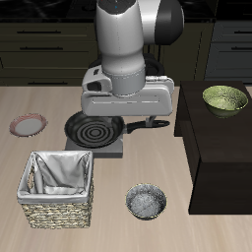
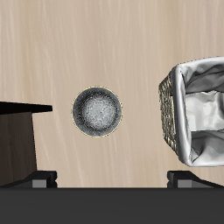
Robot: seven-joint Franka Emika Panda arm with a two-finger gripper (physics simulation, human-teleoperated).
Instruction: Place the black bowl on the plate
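Note:
The black bowl (image 1: 146,202) stands upright near the table's front edge, dark outside and speckled grey inside. It shows whole in the wrist view (image 2: 96,111), well below the gripper. The plate (image 1: 28,125), whitish with a pinkish-red rim, lies farther back at the far side of the table, beyond the basket; it is out of the wrist view. My gripper (image 1: 128,103) hangs high above the table's middle, farther back than the bowl. Its fingertips (image 2: 39,179) stand wide apart in the wrist view, so it is open and empty.
A black spiral-marked frying pan (image 1: 94,128) sits on a grey burner under the arm. A woven basket with white lining (image 1: 59,187) stands between plate and bowl (image 2: 197,109). A dark cabinet (image 1: 217,148) beside the bowl carries an olive-green bowl (image 1: 224,99).

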